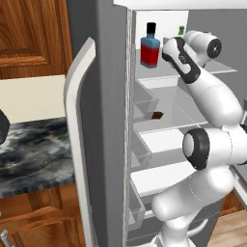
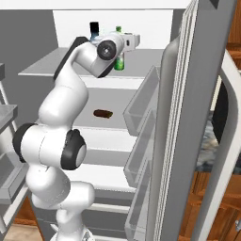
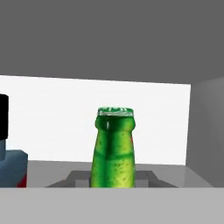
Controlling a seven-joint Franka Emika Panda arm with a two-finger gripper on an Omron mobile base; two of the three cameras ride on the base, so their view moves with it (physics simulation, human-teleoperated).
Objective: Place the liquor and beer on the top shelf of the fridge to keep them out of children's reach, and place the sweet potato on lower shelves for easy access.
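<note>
Squarely between tool fingers — beer (image 3: 113, 148)

A kitchen: open fridge (image 1: 103, 120), dark stone counter (image 1: 34, 149) and wooden cabinets (image 1: 31, 34).

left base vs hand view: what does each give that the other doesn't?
Left base alone: the sweet potato lying on a lower shelf, the open fridge door, the liquor whole and upright on the top shelf, and the marble counter.

Hand view alone: the beer neck and cap close up, upright between the end effector fingers, so it reads as shut on the bottle.

Both: the liquor (cropped at the hand view's left edge), the beer and the fridge's pale back wall.
</note>
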